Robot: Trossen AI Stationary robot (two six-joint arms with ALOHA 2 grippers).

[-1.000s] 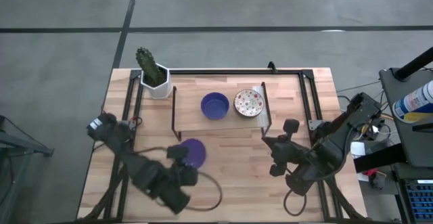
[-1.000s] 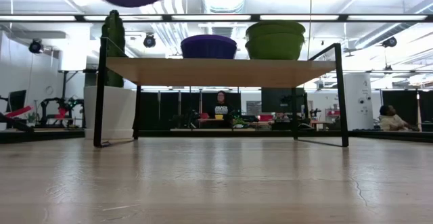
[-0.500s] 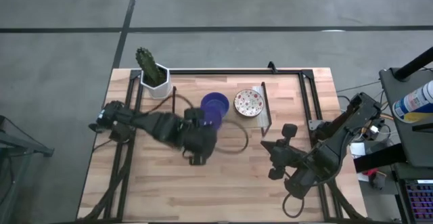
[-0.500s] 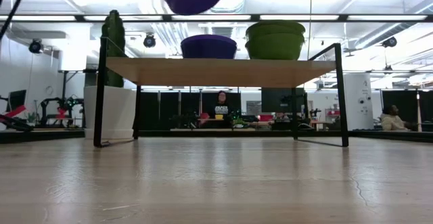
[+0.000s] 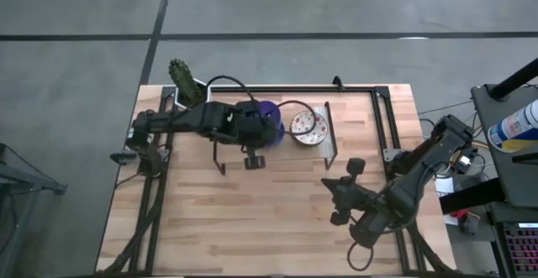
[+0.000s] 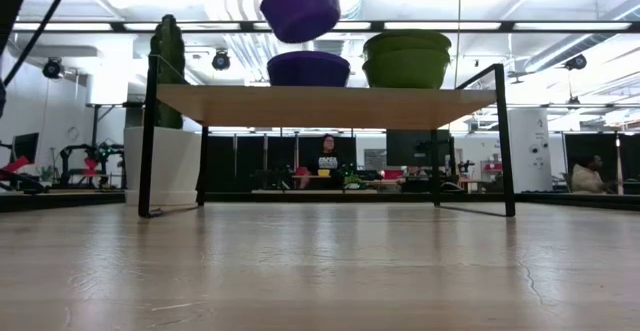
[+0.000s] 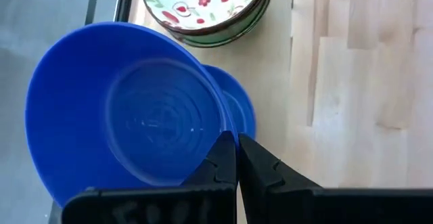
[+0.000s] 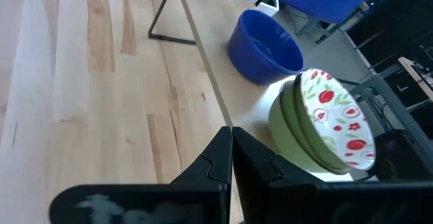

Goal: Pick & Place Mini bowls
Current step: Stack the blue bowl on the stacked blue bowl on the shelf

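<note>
Cactus pot (image 5: pixel 187 89) stands at the table's far left corner. Left gripper (image 7: pixel 237 158) pinches the rim of a blue bowl (image 7: pixel 125 112), holding it tilted in the air above a second blue bowl (image 6: pixel 308 69) on the raised shelf (image 6: pixel 320 104). Beside that sits the floral bowl (image 5: pixel 308 126). Right gripper (image 8: pixel 231 158), fingers pressed together and empty, hangs over the table's near right.

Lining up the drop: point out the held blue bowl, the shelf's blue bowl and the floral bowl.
held blue bowl (image 6: pixel 300 9), low view, outer wall
shelf's blue bowl (image 8: pixel 265 47), right wrist view, outer wall
floral bowl (image 5: pixel 308 126), high view, patterned inside
</note>
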